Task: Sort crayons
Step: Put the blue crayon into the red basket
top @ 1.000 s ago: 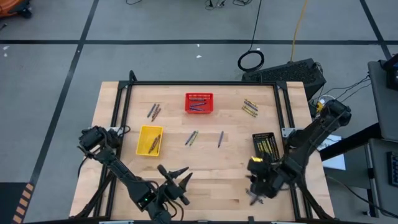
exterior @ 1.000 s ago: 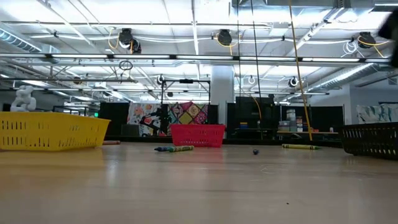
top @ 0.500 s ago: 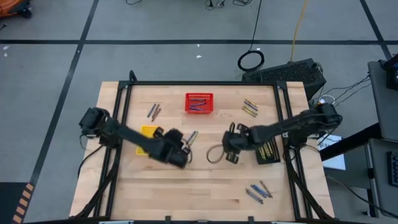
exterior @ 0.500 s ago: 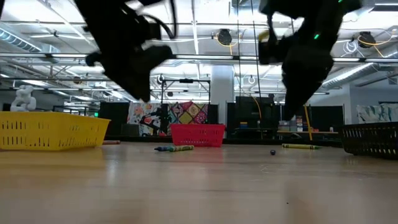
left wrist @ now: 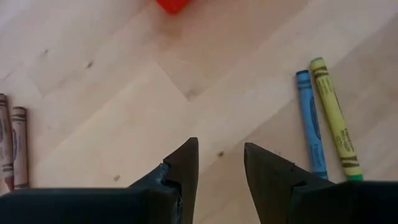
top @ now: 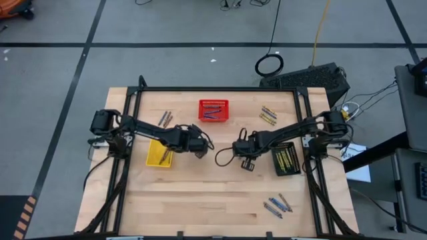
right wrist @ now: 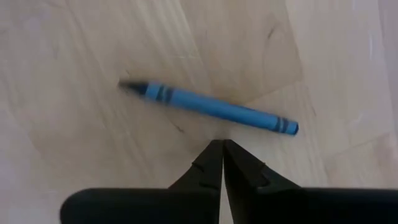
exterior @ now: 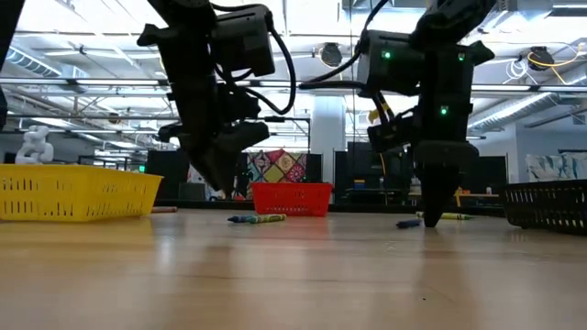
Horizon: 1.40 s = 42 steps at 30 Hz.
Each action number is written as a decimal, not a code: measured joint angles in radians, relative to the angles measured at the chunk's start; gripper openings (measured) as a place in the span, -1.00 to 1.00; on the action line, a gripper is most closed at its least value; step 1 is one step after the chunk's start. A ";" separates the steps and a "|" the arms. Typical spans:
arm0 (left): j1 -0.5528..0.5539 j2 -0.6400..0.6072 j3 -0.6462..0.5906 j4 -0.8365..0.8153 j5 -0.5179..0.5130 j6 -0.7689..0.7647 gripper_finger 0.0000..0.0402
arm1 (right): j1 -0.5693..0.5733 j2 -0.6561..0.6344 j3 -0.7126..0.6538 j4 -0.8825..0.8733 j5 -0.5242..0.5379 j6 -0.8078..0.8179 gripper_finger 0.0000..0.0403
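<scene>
Left gripper (left wrist: pixel 221 165) is hovering over the pale wooden surface (top: pixel 200 193) just right of the yellow mesh basket (top: pixel 160 151), jaws standing apart on nothing. A blue wax crayon (left wrist: pixel 309 121) and a yellow-green wax crayon (left wrist: pixel 334 118) are lying side by side, touching, just beside its tips; two brown crayons (left wrist: pixel 13 146) are sitting farther off.

Right gripper (right wrist: pixel 222 155) is sitting mid-surface, left of the black mesh basket (top: pixel 284 159), jaws pressed together — and nothing is between them. A single blue paper-wrapped crayon (right wrist: pixel 211 107) is lying flat just beyond the tips, unheld, looking intact with dark bands near each end.

Reading this as a pick step that is missing: the right jaws are closing on air. Next move probably calls for reopening, shifting forward to straddle the crayon across its length, then closing — it is a thin round stick and will likely roll if nudged.

More crayons are waiting in the red mesh basket (top: pixel 213 111) and in loose groups near the surface edges.
</scene>
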 joint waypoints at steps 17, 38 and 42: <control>0.010 0.000 -0.085 0.139 0.043 -0.059 -0.35 | 0.023 -0.135 -0.003 0.080 0.111 -0.081 -1.00; -0.136 -0.241 -0.100 0.202 -0.058 0.034 -0.35 | 0.190 -0.055 -0.174 0.855 0.325 -0.153 -1.00; -0.270 -0.307 -0.101 0.166 -0.127 0.029 -0.35 | 0.120 0.009 -0.152 1.020 0.231 -0.202 -0.89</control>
